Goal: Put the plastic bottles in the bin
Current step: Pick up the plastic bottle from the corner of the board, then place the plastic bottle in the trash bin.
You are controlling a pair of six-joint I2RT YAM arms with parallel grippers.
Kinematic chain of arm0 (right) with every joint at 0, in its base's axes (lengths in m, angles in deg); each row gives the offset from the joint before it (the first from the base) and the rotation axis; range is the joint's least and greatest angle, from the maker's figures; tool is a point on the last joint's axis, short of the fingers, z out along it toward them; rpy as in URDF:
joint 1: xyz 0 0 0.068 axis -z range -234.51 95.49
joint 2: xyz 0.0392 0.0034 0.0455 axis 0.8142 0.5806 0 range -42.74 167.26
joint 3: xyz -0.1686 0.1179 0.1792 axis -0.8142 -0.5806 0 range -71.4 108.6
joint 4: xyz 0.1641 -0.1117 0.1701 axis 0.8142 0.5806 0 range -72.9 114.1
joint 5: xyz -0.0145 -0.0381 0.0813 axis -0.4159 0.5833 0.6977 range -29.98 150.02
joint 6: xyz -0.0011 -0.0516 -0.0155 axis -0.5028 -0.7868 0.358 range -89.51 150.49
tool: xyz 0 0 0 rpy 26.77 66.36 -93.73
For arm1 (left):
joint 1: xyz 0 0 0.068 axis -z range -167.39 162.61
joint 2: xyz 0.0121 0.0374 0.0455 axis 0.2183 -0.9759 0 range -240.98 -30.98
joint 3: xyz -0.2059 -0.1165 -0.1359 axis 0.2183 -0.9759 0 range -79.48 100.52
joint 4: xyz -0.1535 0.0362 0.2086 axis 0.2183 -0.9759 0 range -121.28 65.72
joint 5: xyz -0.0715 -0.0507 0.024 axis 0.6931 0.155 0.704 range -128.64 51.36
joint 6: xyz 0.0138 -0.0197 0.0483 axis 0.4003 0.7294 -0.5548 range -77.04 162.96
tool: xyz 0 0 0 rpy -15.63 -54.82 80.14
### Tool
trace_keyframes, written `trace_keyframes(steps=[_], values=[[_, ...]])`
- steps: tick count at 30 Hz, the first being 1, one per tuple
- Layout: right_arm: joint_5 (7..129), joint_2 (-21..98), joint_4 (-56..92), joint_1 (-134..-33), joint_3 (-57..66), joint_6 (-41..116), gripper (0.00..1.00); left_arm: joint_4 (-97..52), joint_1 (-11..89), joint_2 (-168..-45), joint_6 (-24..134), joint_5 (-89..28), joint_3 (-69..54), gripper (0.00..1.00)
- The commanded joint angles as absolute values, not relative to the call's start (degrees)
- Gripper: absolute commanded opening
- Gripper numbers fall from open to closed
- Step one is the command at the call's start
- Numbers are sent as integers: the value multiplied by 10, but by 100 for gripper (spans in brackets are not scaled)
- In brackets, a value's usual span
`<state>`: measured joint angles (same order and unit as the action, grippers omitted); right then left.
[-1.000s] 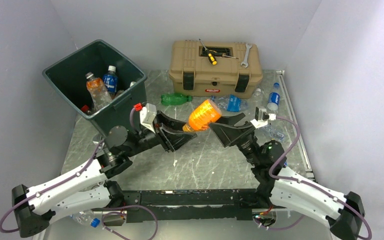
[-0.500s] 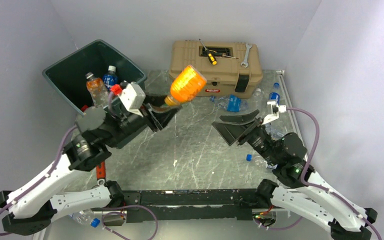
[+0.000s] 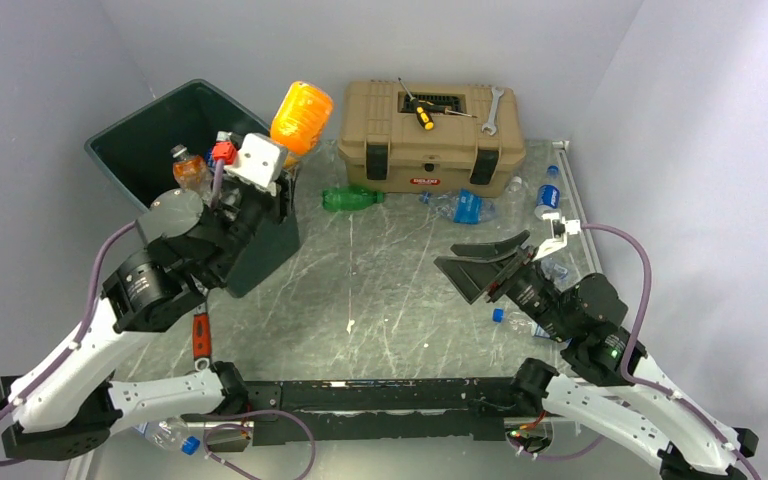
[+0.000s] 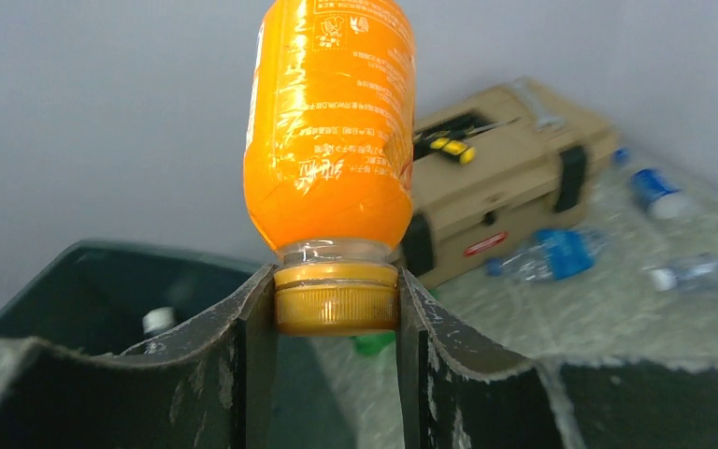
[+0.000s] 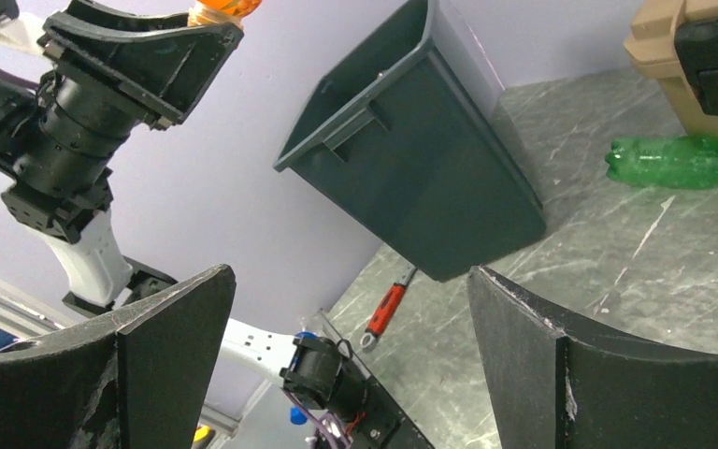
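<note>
The left gripper (image 4: 337, 301) is pinching the orange bottle (image 4: 332, 122) by its cap only and is holding it body-up over the right corner of the bin (image 3: 135, 115). If released here, the bottle may hit the rim and fall outside. Its label print is too small to read. Far right of the bin, the right gripper (image 3: 487, 262) is gaping wide, holding nothing.

orange bottle (image 4: 329, 122) base cropped, toolbox (image 5: 654, 42) cut off
</note>
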<state>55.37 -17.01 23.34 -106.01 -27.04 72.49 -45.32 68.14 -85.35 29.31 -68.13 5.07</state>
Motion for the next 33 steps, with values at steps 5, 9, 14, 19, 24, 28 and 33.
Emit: trace_keyframes(steps=[5, 9, 14, 19, 24, 28, 33], values=[[546, -145, 269, -1060, -267, 716, 100, -523, 610, -943, 171, -946, 167, 0], [546, -143, 265, -1060, -289, 716, 100, -673, 461, -1001, 310, -846, 256, 0], [546, -140, 265, -1060, -288, 716, 100, -729, 313, -1084, 434, -738, 305, 0], [546, -150, 305, -1060, -264, 716, 100, -739, 163, -1134, 558, -616, 298, 1], [546, -179, 333, -1060, -258, 716, 100, -719, 146, -1130, 572, -615, 267, 79], [418, -192, 329, -1060, -273, 716, 100, -675, 184, -1075, 540, -620, 246, 99], [375, -157, 308, -1060, -289, 595, 100, -655, 326, -1024, 494, -660, 266, 99]])
